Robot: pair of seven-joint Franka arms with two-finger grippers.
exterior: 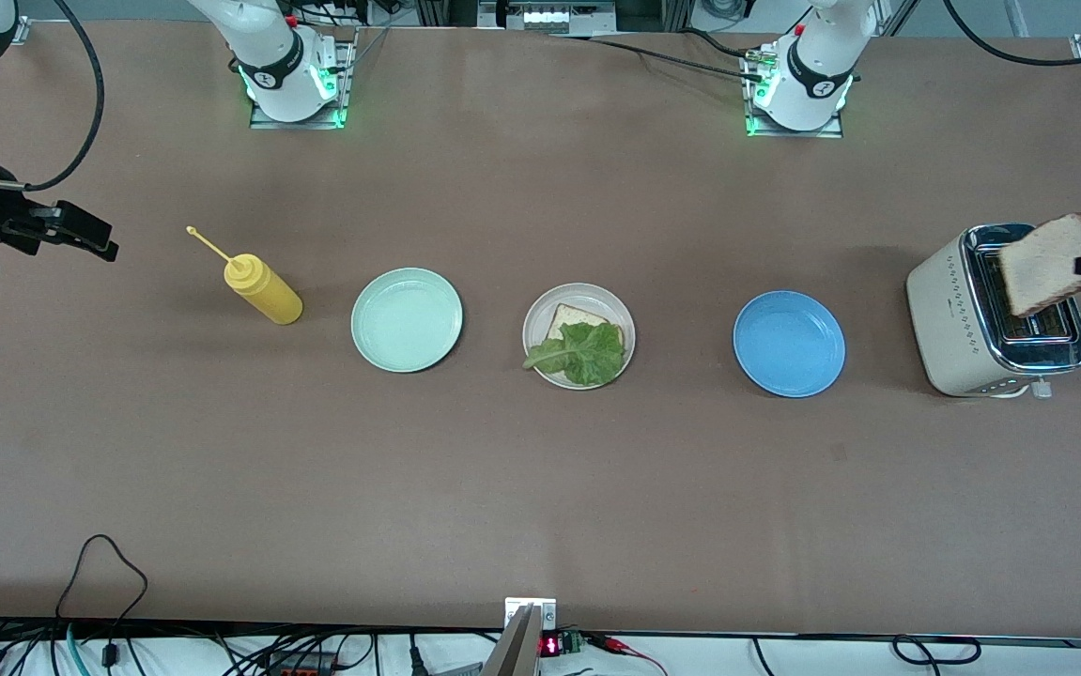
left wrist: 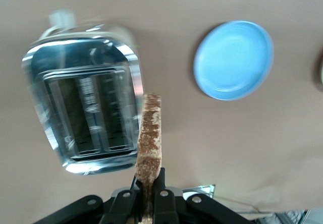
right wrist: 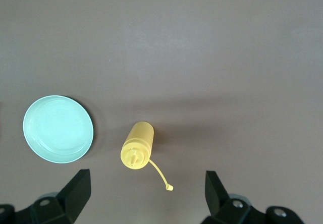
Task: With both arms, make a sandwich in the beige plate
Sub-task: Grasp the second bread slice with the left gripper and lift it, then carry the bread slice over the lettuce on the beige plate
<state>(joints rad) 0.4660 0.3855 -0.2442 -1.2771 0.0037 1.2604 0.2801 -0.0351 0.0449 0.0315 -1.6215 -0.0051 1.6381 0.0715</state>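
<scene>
A: Status of the left gripper point(left wrist: 146, 196)?

B: Its fingers were clamped on a toast slice point(exterior: 1054, 263), which was held on edge in the air over the toaster point(exterior: 991, 319). The blue plate point(exterior: 789, 343) lay on the table past the toaster, toward the right arm's end.

A: Location of the beige plate point(exterior: 629, 324) from there?

B: Next past the blue plate, at mid-table. It held one toast slice point(exterior: 566, 319) with a lettuce leaf point(exterior: 582, 352) on top.

A: Status of the right gripper point(right wrist: 146, 193)?

B: Fingers spread wide, holding nothing. The arm waited in the air over the mustard bottle point(right wrist: 136, 146). The mint-green plate point(right wrist: 58, 129) lay beside the bottle.
</scene>
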